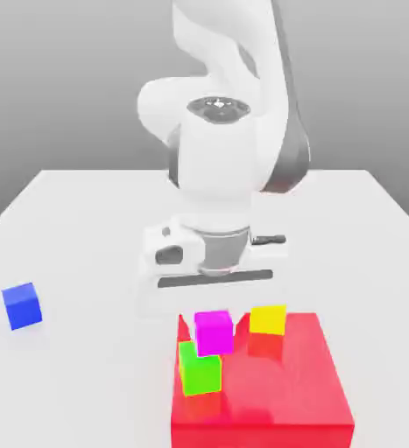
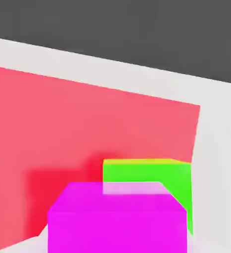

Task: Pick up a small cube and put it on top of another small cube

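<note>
Contents, from the exterior view's left:
- Blue cube (image 1: 21, 306), one, alone on the white tabletop (image 1: 85, 227), well apart from the rest.
- Green cube (image 1: 200, 371), one, on the red block (image 1: 286, 385).
- Magenta cube (image 1: 214, 332), one, just under the arm's hand, jaws clenched on it, above the green cube.
- Yellow cube (image 1: 267, 319), one, beside it.
- Red block, one.

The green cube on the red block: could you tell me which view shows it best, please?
The exterior view: the green cube shows almost whole on the red block, just below the magenta cube. The hand view has the magenta cube covering its lower part.
</note>
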{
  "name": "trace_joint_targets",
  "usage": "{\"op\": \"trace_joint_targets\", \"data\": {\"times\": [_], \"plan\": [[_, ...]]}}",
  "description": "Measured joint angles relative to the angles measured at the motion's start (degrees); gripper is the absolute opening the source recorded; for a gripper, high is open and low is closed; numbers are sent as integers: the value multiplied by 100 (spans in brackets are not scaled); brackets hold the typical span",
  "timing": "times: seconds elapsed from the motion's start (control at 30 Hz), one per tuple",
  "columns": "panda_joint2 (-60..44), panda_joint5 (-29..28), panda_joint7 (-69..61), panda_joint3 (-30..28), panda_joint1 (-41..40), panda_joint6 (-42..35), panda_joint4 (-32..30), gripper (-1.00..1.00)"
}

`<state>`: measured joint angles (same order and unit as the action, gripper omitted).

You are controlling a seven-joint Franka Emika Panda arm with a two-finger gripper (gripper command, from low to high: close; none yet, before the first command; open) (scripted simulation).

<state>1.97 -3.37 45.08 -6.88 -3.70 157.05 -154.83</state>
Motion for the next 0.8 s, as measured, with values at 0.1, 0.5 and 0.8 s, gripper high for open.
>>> {"op": "trace_joint_targets", "data": {"times": [0.1,0.5,0.8], "plan": [[81,-4,631,-381,-809,-127,9,-100],[14,221,2385,-1545,-2990,-303,-81,-100],[-1001,1293,1634,-1265,-3059,577,-47,-100]]}}
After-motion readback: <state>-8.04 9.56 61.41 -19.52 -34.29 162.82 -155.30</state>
